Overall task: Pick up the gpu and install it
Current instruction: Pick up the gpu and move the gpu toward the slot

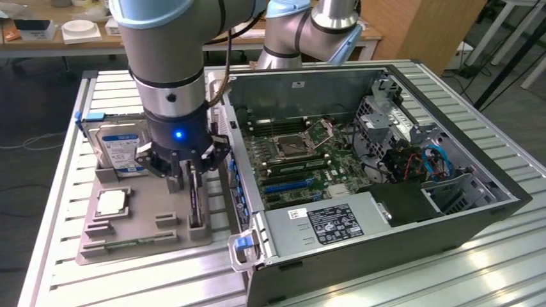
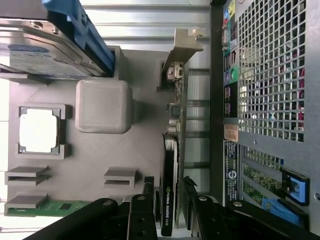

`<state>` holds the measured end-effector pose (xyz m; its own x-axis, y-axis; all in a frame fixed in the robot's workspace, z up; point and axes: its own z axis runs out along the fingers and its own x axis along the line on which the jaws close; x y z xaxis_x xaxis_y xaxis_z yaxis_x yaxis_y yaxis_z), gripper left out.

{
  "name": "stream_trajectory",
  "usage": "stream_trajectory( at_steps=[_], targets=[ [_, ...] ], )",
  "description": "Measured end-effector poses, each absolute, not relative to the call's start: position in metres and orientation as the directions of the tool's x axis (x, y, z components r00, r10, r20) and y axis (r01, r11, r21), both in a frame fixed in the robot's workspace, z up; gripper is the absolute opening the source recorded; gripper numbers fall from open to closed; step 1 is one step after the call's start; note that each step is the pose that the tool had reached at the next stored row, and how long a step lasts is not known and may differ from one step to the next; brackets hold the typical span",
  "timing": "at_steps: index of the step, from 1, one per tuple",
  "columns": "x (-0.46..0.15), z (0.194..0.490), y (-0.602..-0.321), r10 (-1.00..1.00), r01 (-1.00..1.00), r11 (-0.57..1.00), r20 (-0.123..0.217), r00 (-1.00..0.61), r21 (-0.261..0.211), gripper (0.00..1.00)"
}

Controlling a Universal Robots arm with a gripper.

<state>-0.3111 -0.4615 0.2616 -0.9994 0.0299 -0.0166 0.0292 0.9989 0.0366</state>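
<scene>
Pickup step in hand; install not begun. Thin black-faced gpu card [image 1: 196, 198] stands on edge in grey plastic parts tray [image 1: 137, 240], just beside open black computer case [image 1: 477, 220], on exterior view's left. Black gripper [image 1: 188, 178] straddles card's far part; jaws clamped or merely flanking, cannot tell. Judged need: square hold, straight pull. Card's lower edge hidden in slot.

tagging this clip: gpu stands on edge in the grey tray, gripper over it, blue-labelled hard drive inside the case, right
Not quite. The exterior view shows the blue-labelled hard drive in the grey tray, outside the case. The gpu does stand on edge in that tray, with the gripper over it.
</scene>
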Motion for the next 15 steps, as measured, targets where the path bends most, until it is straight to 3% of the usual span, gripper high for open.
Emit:
stream_trajectory(
  at_steps=[15],
  targets=[
    [-0.309, 0.237, -0.461, 0.03, 0.029, 0.999, -0.017, -0.999, 0.036, 0.36]
  ],
)
